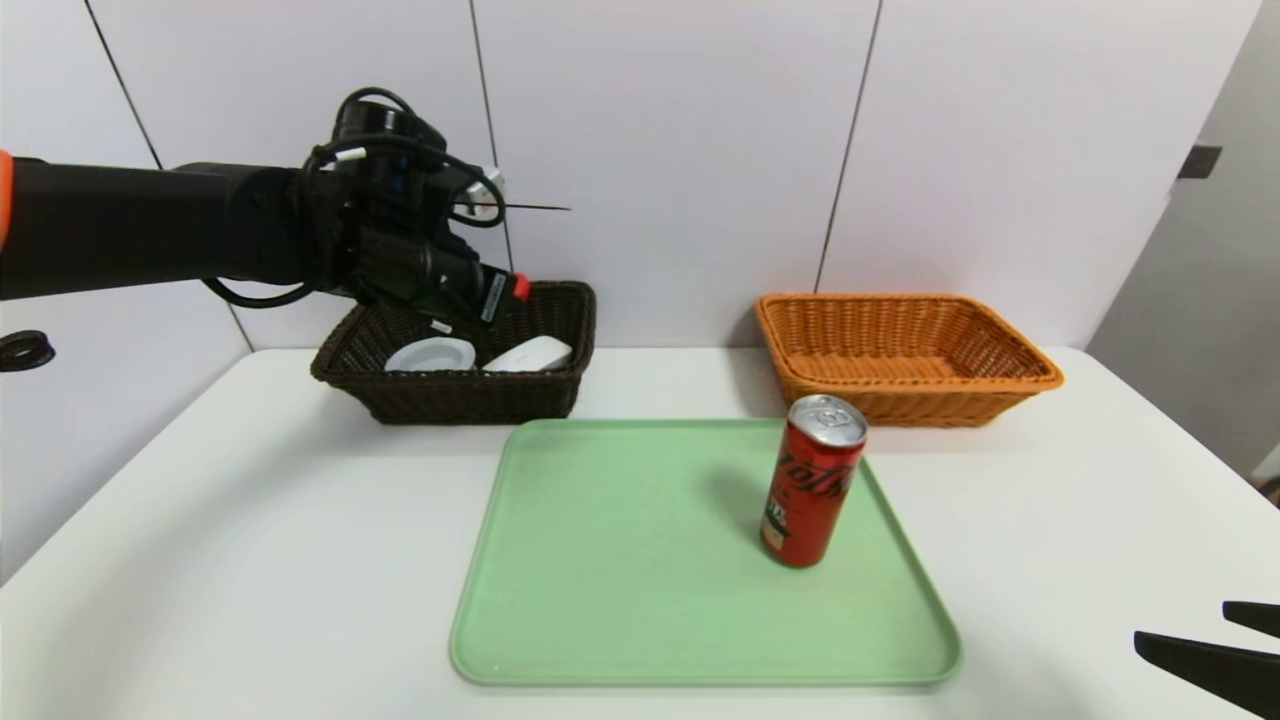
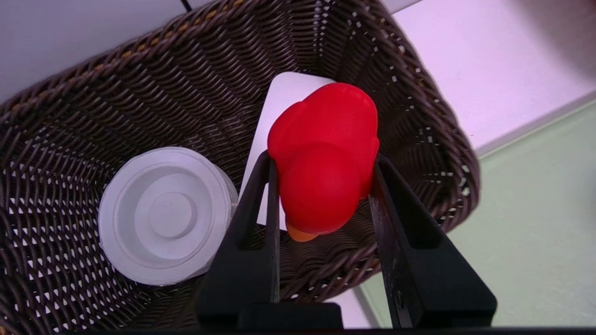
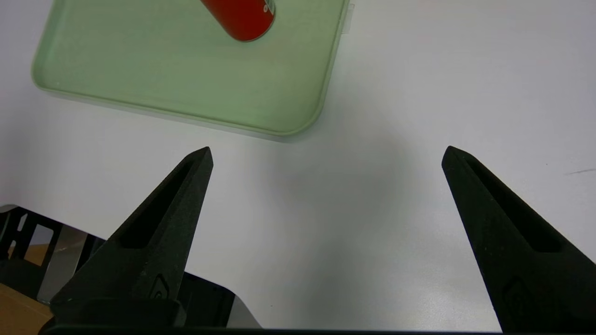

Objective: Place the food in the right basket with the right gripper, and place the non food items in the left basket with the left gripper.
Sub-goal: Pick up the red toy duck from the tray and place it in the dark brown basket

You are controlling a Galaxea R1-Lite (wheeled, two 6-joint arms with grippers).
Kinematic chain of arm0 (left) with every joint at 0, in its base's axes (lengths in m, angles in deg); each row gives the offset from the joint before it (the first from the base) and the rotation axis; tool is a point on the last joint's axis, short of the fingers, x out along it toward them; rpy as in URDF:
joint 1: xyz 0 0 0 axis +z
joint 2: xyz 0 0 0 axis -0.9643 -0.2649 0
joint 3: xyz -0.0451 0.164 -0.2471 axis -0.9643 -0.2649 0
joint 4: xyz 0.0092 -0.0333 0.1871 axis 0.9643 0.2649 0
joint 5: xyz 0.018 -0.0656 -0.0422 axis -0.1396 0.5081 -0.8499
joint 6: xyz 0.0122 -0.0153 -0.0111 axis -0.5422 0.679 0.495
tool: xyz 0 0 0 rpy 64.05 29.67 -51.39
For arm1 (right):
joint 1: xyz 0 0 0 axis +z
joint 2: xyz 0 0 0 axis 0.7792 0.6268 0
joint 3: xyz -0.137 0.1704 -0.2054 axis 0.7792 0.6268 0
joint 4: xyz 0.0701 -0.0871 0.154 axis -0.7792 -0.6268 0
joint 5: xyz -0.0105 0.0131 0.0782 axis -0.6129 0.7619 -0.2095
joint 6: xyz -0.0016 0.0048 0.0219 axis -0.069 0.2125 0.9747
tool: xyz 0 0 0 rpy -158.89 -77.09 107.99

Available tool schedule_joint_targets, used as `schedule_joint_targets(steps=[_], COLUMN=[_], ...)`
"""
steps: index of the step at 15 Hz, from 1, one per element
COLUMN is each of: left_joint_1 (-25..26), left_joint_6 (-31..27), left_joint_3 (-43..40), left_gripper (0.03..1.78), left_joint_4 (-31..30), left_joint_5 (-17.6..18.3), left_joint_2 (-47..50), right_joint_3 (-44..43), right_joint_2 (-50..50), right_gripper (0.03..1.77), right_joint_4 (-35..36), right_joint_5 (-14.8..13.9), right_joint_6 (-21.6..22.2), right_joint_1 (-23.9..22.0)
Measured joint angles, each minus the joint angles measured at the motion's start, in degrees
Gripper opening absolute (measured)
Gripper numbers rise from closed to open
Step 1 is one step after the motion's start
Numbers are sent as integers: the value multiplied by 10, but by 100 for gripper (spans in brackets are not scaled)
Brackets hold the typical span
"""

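Over the dark brown basket [image 1: 450, 398] at left, I hold my left gripper [image 2: 323, 179], its fingers clenched on a red rubber duck [image 2: 326, 158]. In that basket lie a white ribbed disc [image 2: 167, 215] and, beside it, a flat white box [image 1: 530, 354]. Right of it, a red drink can [image 1: 813, 480] stands on a green tray [image 1: 650, 560]. Behind the tray's right side sits the orange wicker basket [image 1: 900, 404]. At far right my right gripper [image 3: 328, 156] hangs near the tray — fingers spread wide, holding nothing.

black script lettering on red can [image 1: 815, 480], partly legible
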Motion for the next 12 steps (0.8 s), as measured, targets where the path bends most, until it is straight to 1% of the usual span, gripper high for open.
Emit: schedule_joint_targets(steps=[4, 5, 6, 8, 10, 12], left_joint_1=[23, 25, 28, 29, 29, 30], left_joint_6=[34, 39, 42, 43, 47, 48], left_joint_3=[12, 14, 16, 23, 33, 38], left_gripper=[60, 64, 78, 98, 115, 128], left_joint_4=[0, 0, 0, 1, 2, 4], left_joint_5=[1, 1, 1, 0, 0, 0], left_joint_2=[-40, -48, -54, -61, -62, -56], right_joint_3=[1, 1, 1, 2, 1, 0], right_joint_2=[-1, -2, -3, -4, -4, -4], right_gripper=[170, 170, 170, 170, 170, 170], right_joint_4=[-1, -1, -1, -1, 0, 0], right_joint_5=[0, 0, 0, 0, 0, 0], right_joint_6=[0, 0, 0, 0, 0, 0], right_joint_1=[0, 0, 0, 0, 0, 0])
